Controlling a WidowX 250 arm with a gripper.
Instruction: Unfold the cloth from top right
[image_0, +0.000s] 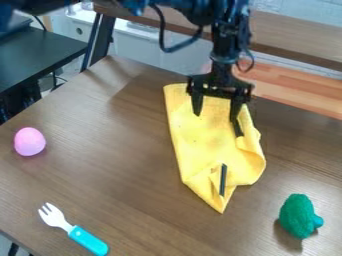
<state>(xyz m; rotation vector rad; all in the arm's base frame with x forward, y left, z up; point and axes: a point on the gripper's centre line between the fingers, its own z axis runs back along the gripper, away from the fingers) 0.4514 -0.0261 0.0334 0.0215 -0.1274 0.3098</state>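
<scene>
Camera view: the black two-finger gripper (216, 120) hangs, jaws apart, over the partly folded yellow cloth (200, 142), upper right of centre.

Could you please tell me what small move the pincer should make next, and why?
I would probably bring the pincer onto the upper-right fold of the yellow cloth and close there: the pincer is open over the cloth's upper part, and the cloth's right side lies rumpled and turned over.
</scene>
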